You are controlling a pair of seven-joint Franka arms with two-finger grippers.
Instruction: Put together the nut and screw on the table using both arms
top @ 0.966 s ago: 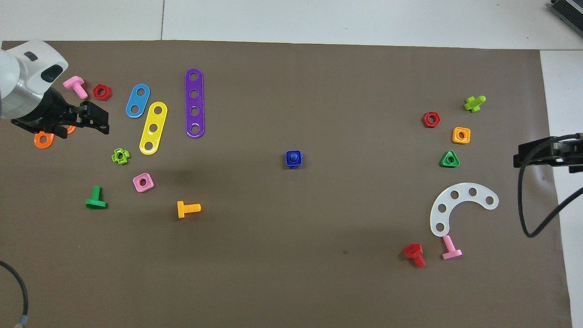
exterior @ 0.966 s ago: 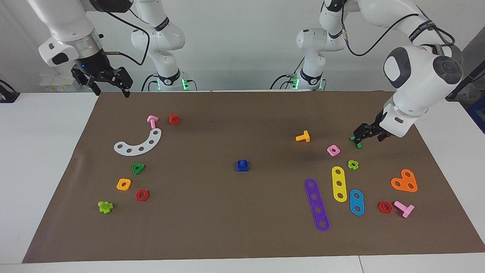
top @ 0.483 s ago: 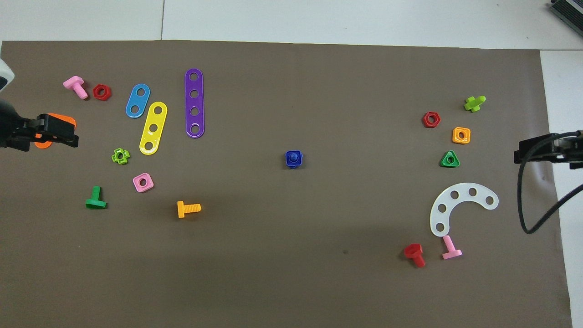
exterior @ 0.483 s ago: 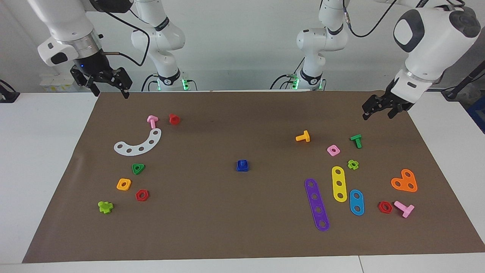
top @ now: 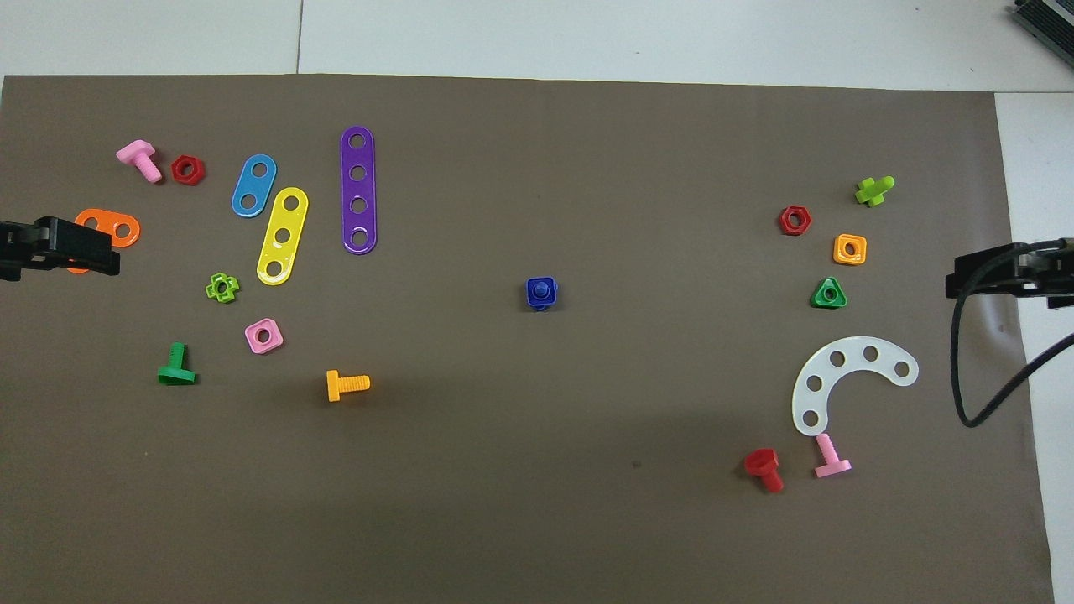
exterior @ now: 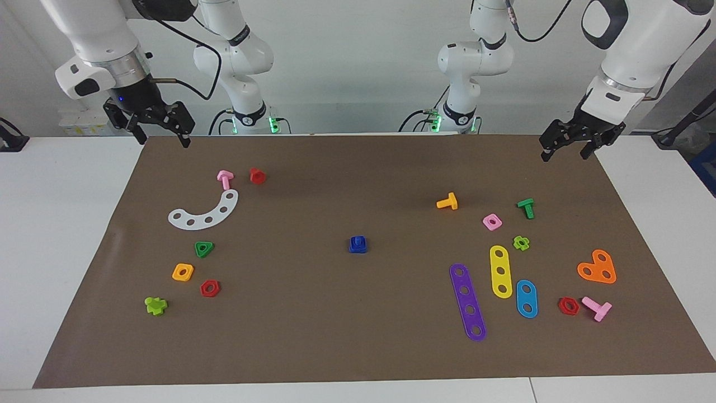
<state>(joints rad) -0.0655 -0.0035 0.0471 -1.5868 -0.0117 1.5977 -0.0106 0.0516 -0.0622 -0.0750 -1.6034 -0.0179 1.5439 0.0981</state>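
Both grippers hang spread and empty above the mat's (exterior: 313, 336) edges: the left gripper (exterior: 566, 149) over its own end, the right gripper (exterior: 163, 134) over its own. Midway between them, well apart from each, the nut (exterior: 358, 247) rests on the mat, joined with the screw (top: 542, 290).

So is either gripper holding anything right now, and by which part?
Nothing is held. The left gripper and right gripper are both open and empty; the joined blue nut and screw sit untouched mid-mat.

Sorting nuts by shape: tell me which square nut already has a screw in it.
The dark-blue nut mid-mat, screw through it; pink nut and orange nut show empty holes.
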